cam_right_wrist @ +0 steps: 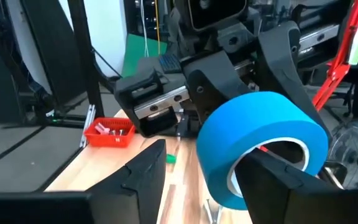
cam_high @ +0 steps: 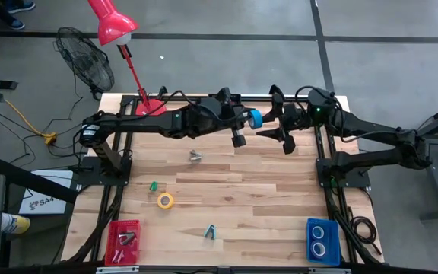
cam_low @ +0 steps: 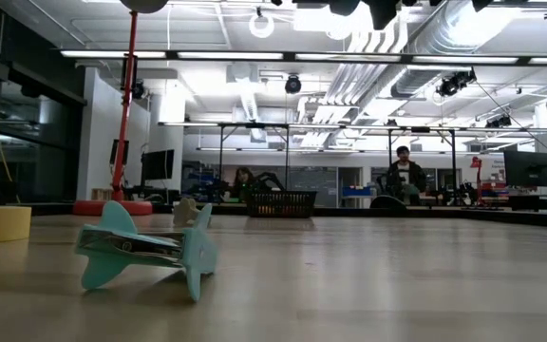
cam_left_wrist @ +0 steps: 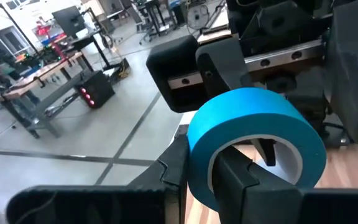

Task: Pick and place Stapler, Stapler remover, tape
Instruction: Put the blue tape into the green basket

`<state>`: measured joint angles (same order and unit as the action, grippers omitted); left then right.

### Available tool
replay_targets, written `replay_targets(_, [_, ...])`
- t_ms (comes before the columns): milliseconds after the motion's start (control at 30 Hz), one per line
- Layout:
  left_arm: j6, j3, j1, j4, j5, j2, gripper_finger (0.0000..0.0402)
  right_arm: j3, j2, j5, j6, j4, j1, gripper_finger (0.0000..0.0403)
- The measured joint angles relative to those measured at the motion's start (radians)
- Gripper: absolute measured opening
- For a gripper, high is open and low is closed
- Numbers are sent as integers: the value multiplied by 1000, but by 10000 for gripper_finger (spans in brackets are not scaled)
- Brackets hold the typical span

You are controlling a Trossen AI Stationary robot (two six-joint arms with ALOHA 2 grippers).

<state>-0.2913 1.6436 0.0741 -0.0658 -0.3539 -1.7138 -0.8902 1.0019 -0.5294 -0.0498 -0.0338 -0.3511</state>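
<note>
- The blue tape [cam_high: 255, 118] hangs above the far middle of the worktop [cam_high: 265, 198], pinched by the left end effector [cam_high: 254, 119], one finger through its centre.
- The right end effector [cam_high: 278, 124], fingers spread, straddles the roll: looks like a handover. Close squarely before the left lets go.
- Contact between right fingers and roll is hard to judge.

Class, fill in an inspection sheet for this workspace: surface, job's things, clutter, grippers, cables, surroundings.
Surface: pale wooden table.
Job's things: blue tape roll held in the air; yellow tape roll and teal staple remover on the table; two rolls in the blue plastic bin.
Clutter: red desk lamp.
Grippers: left gripper shut on blue tape roll; right gripper open, one finger through the ring.
Cables: yellow cable on floor.
Surroundings: black floor fan; person far off.
</note>
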Motion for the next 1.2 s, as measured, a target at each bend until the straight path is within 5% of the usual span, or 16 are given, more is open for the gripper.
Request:
replay_targets(567, [-3, 0, 0, 15, 43, -1, 46, 0, 14, -11, 41, -24, 1, 33])
replay_targets(767, [-40, -1, -2, 12, 38, -2, 56, -1, 14, -5, 65, -12, 1, 33])
replay_targets(1200, [-134, -2, -2, 1, 30, 0, 198, -1, 12, 35, 95, 66, -2, 33])
